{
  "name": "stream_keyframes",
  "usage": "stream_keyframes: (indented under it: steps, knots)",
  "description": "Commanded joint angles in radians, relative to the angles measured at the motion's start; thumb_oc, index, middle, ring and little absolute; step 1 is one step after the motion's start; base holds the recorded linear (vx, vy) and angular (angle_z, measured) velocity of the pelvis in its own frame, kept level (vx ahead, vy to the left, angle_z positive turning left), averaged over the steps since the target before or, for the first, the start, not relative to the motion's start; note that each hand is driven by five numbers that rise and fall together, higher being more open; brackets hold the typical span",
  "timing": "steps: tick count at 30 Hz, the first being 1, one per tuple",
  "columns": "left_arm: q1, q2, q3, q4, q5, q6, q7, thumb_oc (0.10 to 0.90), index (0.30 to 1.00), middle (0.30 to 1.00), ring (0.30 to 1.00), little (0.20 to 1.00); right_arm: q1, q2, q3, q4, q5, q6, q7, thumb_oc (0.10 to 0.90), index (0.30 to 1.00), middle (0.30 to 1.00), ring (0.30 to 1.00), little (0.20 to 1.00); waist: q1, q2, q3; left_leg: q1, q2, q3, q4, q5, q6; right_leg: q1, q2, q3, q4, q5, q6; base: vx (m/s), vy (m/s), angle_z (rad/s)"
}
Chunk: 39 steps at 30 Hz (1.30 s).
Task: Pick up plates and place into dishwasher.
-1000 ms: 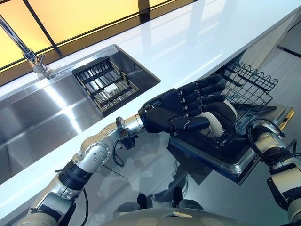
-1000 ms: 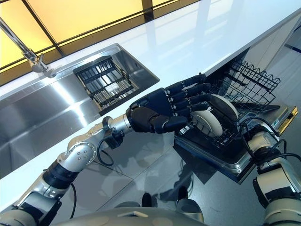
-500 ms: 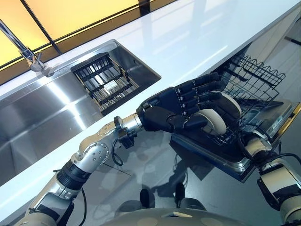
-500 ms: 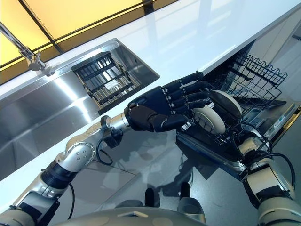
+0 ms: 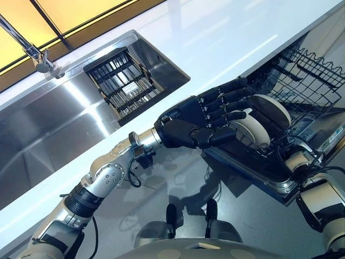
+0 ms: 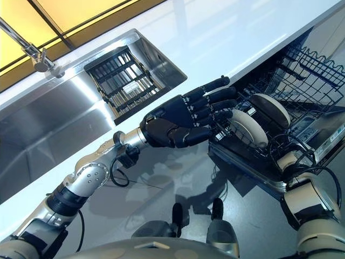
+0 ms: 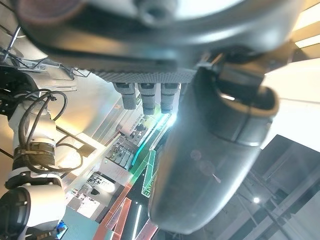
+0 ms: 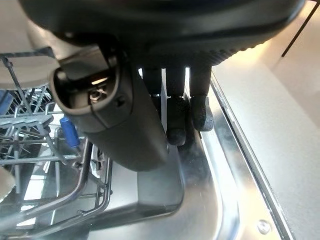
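The left robot hand [image 6: 178, 118] hangs over the near end of the dishwasher rack [image 6: 302, 75], its fingers straight and spread, holding nothing; their tips reach the nearer of two plates [image 6: 248, 128] that stand on edge in the rack, though contact cannot be confirmed. The step looks like the right hand working low at the dishwasher door, and doing it well probably means not tipping the plates already in the rack. The second plate [image 6: 272, 108] stands just behind the first. The right robot hand [image 8: 175, 107] sits at the rim of the open dishwasher door [image 8: 240, 165], beside the rack, fingers lightly bent and empty. The sink [image 6: 59, 129], set in the white surface [image 6: 226, 32] above the rack, holds a dark grate [image 6: 121, 83].
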Motion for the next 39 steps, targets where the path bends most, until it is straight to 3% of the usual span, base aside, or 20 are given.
stream_keyframes:
  steps: [1, 14, 26, 39]
  knots:
    - [-0.113, -0.028, 0.005, -0.087, -0.015, -0.11, -0.003, 0.8, 0.9, 0.9, 0.9, 0.9, -0.138, -0.002, 0.091, 0.059, 0.005, -0.011, 0.021, 0.1, 0.3, 0.3, 0.3, 0.2, 0.03, -0.026, 0.042, -0.057, -0.016, 0.005, 0.002, 0.0, -0.005, 0.016, -0.047, -0.007, 0.019, 0.009, 0.037, 0.0, 0.0, 0.0]
    - [-0.136, -0.02, 0.019, -0.07, 0.009, -0.148, -0.007, 0.8, 0.9, 0.9, 0.9, 0.9, -0.214, 0.027, 0.09, 0.071, 0.117, -0.018, 0.014, 0.1, 0.3, 0.3, 0.3, 0.2, 0.05, 0.009, 0.133, -0.118, -0.021, -0.01, 0.002, 0.027, -0.011, -0.04, -0.057, -0.033, 0.03, 0.018, 0.031, -0.03, -0.011, 0.04]
    - [-0.169, -0.001, 0.033, -0.024, -0.004, -0.162, -0.013, 0.8, 0.9, 0.9, 0.9, 0.9, -0.328, 0.018, 0.083, 0.039, 0.247, -0.121, -0.072, 0.1, 0.3, 0.3, 0.3, 0.2, 0.064, 0.021, 0.174, -0.17, -0.025, -0.031, 0.002, 0.046, -0.017, -0.092, -0.059, -0.055, 0.047, 0.021, 0.03, -0.01, -0.007, 0.04]
    - [-0.168, 0.02, 0.02, 0.02, -0.051, -0.166, -0.01, 0.8, 0.9, 0.9, 0.9, 0.9, -0.526, -0.044, 0.215, -0.054, 0.116, -0.098, -0.098, 0.1, 0.3, 0.3, 0.3, 0.2, 0.073, 0.015, 0.176, -0.176, -0.026, -0.043, 0.019, 0.04, -0.014, -0.115, -0.051, -0.058, 0.101, -0.011, 0.017, -0.01, 0.007, 0.02]
